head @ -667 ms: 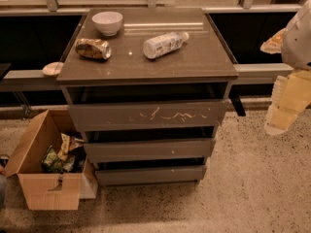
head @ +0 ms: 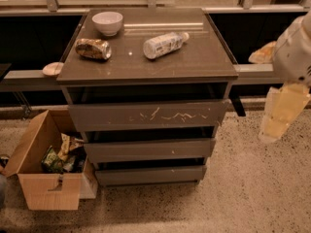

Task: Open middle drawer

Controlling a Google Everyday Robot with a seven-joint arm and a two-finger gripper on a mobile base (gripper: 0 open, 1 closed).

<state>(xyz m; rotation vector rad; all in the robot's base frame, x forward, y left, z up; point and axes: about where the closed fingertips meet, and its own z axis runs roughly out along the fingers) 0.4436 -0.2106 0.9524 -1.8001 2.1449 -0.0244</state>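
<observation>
Change noted: gripper (head: 284, 111) lowered slightly; cabinet unmoved. Gripper: hung at the right, level with the top drawer and well apart from the cabinet; open. Middle drawer (head: 150, 150): seemingly shut, between the scratched front (head: 146, 115) and the bottom front (head: 150, 174). Handling advised: no handle being offered, the upper edge is best hooked from the gap above and drawn straight out. Counter (head: 194, 57): bowl (head: 107, 22), can (head: 92, 48) and bottle (head: 164, 44) carried.
</observation>
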